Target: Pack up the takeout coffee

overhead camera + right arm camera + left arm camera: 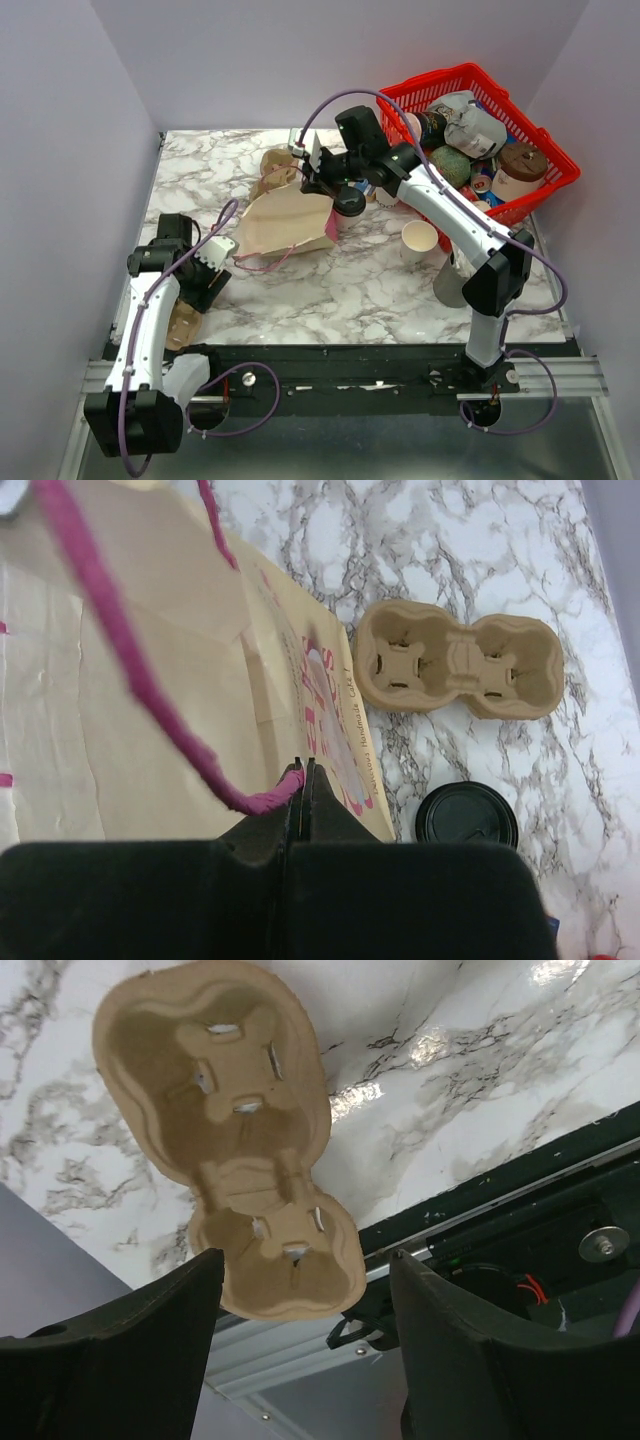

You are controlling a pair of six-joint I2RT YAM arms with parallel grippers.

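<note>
On the table [380,290]: two carriers [184,326] [272,168], one bag [285,222], one lidded cup [466,818]

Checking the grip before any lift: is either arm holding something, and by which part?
Right gripper: jaws shut on the pink cord handle of the paper bag. Left gripper: jaws open above a cup carrier, holding nothing.

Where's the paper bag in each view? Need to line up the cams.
Top external: paper bag lies left of centre on the marble table.
Left wrist: not in it; only a cup carrier on the marble.
Right wrist: fills the left half, its pink handle pinched in the right gripper.
Shared landmark: the marble table, in all three.
</note>
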